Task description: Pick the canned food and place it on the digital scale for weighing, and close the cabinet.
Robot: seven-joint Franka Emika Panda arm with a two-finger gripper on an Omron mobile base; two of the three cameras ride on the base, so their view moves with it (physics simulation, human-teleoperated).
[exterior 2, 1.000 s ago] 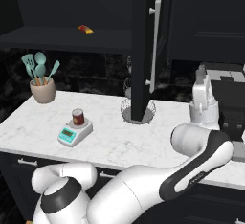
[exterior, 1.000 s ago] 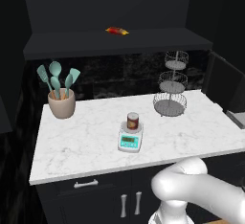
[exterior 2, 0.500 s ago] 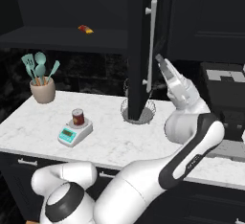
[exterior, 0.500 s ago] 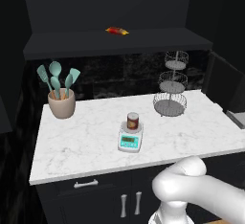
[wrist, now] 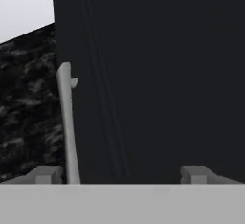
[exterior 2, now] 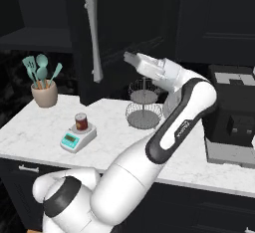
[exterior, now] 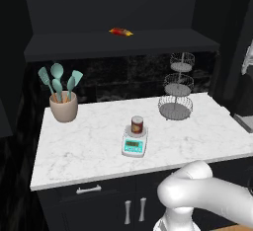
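Marble counter carried the digital scale with the canned food already upright on its plate. Hence the gripper, jaws wide and empty, faced the cabinet door beside its handle, presumably to push it closed.

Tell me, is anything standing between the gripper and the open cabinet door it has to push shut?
Nothing visible. In the hand view the open gripper faces the cabinet door directly, its silver bar handle between the fingertips, close to the left one. The canned food already sits on the digital scale, well away.
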